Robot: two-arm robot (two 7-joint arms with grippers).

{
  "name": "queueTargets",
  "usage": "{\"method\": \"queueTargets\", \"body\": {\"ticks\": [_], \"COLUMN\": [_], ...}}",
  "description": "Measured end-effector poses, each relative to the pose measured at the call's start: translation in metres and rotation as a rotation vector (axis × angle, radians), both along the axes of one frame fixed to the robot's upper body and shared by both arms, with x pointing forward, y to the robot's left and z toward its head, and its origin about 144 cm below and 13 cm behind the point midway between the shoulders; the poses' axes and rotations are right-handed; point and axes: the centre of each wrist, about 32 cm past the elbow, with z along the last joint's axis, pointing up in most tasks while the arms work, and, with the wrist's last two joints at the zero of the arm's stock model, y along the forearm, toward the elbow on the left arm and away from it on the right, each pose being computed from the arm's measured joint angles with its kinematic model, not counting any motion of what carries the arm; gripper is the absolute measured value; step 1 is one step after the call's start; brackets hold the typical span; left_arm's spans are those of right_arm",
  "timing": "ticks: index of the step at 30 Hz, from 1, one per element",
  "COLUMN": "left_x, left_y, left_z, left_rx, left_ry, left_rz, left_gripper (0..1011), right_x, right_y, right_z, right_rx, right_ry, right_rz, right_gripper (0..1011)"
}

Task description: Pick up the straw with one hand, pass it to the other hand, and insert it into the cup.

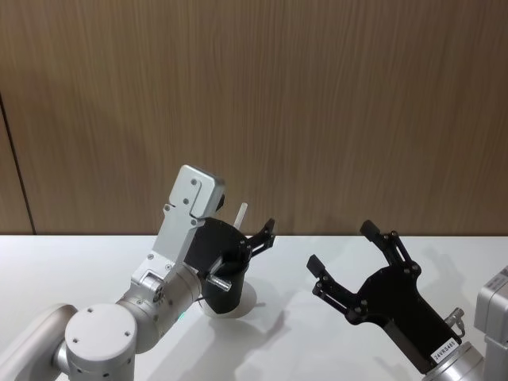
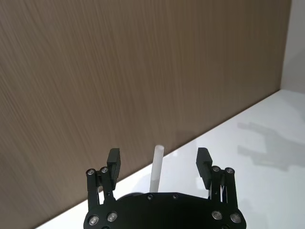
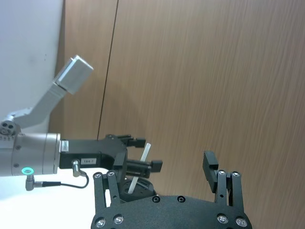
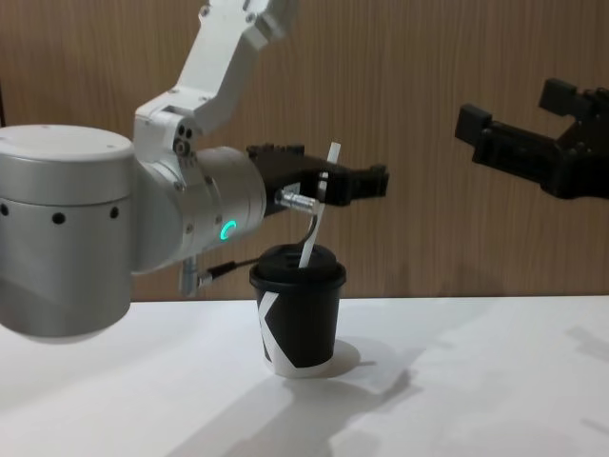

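The white straw (image 4: 319, 205) stands tilted in the lid of the black cup (image 4: 300, 324), its lower end inside. My left gripper (image 4: 354, 183), on the silver arm with the green ring, hovers just above the cup. Its fingers are open on either side of the straw (image 2: 156, 167), with a gap on both sides. My right gripper (image 1: 341, 244), all black, hangs open and empty to the right of the cup, raised off the table. From the head view the cup (image 1: 228, 292) is mostly hidden behind the left gripper (image 1: 267, 233).
The cup stands on a white table (image 4: 476, 381) that runs back to a brown wood-grain wall (image 1: 317, 103). The silver left arm (image 4: 67, 238) fills the space left of the cup. Bare table lies to the right of the cup.
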Motion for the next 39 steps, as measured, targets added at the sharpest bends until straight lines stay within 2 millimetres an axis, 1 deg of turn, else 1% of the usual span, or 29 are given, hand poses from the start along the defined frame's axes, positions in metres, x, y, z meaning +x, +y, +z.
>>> {"method": "queueTargets", "body": {"ticks": [10, 18, 28, 39], "left_x": [-0.009, -0.018, -0.027, -0.036], "left_y": [0.007, 0.019, 0.032, 0.042], "left_z": [0.006, 0.009, 0.009, 0.009], "left_rx": [-0.039, -0.058, -0.062, -0.059], "left_ry": [-0.065, -0.100, -0.114, -0.112], "left_rz": [-0.022, -0.016, 0.014, 0.056], "left_gripper": [1003, 1004, 1003, 1003], "right_x": [0.000, 0.000, 0.000, 0.000], "right_y": [0.000, 0.000, 0.000, 0.000], "right_z": [0.000, 0.000, 0.000, 0.000], "right_rx": [0.000, 0.000, 0.000, 0.000], "right_ry": [0.000, 0.000, 0.000, 0.000], "right_rz": [0.000, 0.000, 0.000, 0.000], "right_gripper": [1001, 1001, 1001, 1001]}}
